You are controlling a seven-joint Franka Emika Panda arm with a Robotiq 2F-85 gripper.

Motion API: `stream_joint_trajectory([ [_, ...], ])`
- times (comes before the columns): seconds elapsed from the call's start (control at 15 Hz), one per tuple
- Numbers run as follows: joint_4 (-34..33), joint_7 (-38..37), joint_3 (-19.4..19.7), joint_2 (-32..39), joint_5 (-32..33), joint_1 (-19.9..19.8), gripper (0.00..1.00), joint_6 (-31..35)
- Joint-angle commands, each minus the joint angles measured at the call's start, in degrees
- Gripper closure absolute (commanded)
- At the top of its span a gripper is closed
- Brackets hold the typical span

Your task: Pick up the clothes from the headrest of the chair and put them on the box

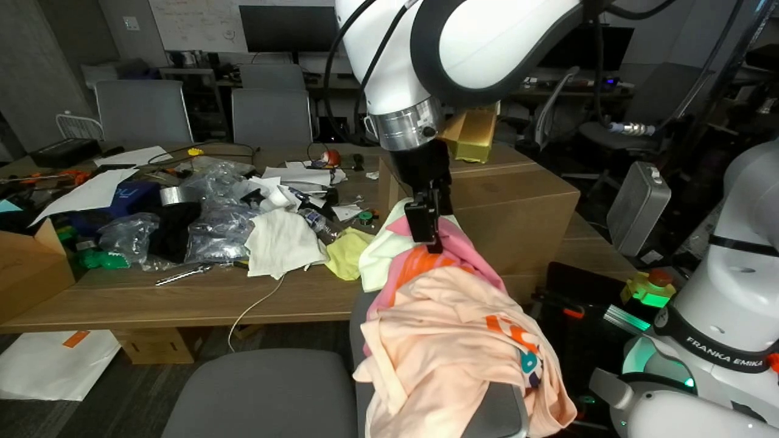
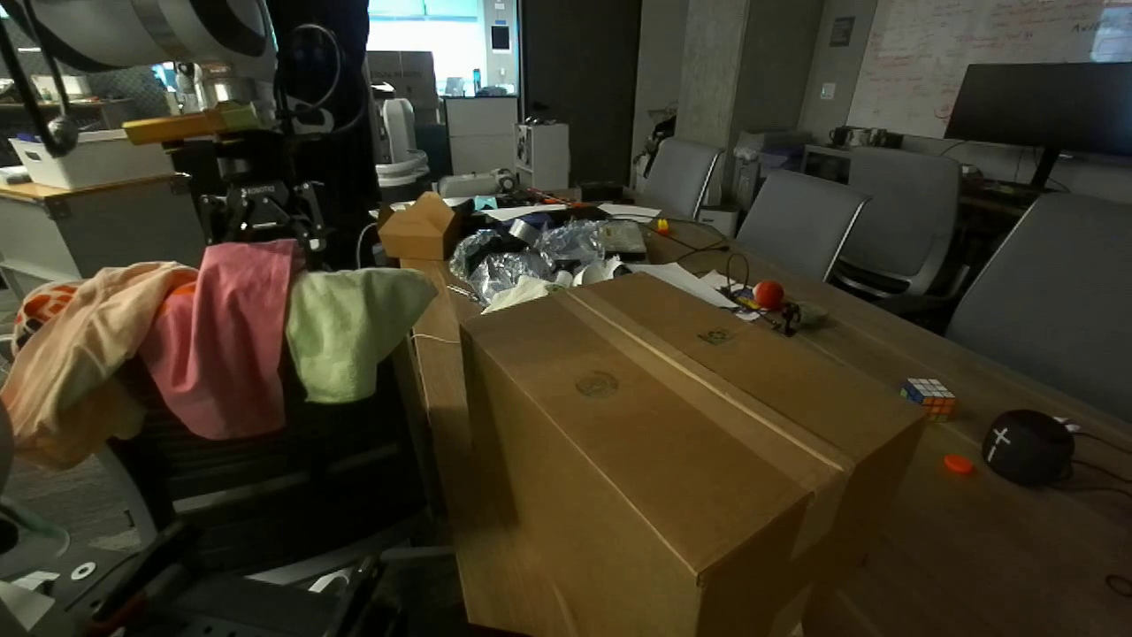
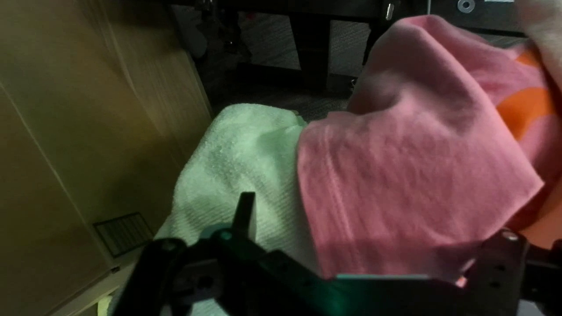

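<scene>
You can see a bright window [image 2: 423, 35] near the top of an exterior view, left of the middle, and it looks dim nearly everywhere else. At the upper right there, a scribbled-on white board [image 2: 990, 44] is on the grey wall [image 2: 849, 66], behind a big black screen [image 2: 1044, 115]. Grey chairs [image 2: 796, 221] stand along the long brown wood tabletop [image 2: 955, 548]. In an exterior view, you see dark grey floor [image 1: 91, 420] at the lower left.
</scene>
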State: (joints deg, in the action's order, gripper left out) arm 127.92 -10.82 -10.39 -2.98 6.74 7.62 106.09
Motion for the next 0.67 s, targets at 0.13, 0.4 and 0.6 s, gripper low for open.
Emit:
stream_joint_trajectory([
  [0.13,-1.1,2.4,1.1,1.7,0.7,0.1,0.00,1.2],
  [0.4,-1.4,3.7,1.2,2.3,0.2,0.1,0.34,0.7],
  [0.6,-2.3,3.6,1.1,2.5,0.2,0.2,0.58,-0.2],
])
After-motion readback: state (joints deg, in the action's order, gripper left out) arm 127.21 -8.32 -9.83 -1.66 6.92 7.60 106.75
